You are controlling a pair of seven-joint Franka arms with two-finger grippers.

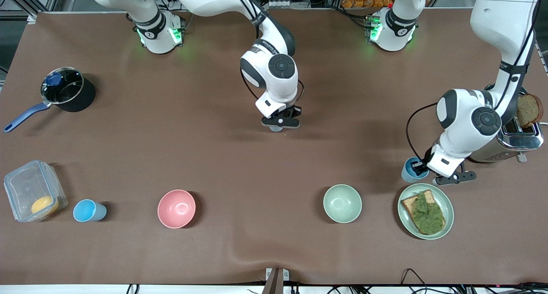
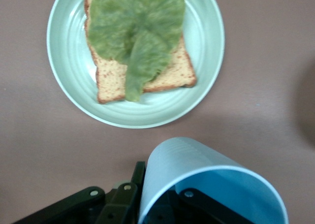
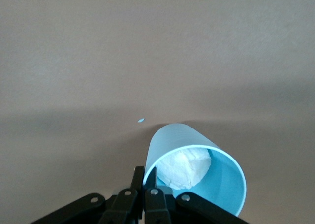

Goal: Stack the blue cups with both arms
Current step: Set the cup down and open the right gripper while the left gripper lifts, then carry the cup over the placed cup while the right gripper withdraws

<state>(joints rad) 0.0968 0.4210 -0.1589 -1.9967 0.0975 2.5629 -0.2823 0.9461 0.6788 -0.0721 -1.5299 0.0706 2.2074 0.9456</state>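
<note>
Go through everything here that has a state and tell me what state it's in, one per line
Left gripper: shut on a blue cup's rim, beside the plate.
Right gripper: shut on a second cup with something white inside, mid-table.
Third cup: free, upright.
Pot: lidded.
Clear container: closed.
Toaster: bread sticking out.

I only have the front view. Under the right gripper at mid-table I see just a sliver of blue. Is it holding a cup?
Observer: Yes. The right wrist view shows the right gripper clamped on the rim of a blue cup.
Operator: Is anything inside it?
Observer: A crumpled white lump sits in it.
Operator: How is the left gripper holding its cup?
Observer: The left gripper clamps the second blue cup by the rim too, beside the plate with bread and lettuce.
</note>
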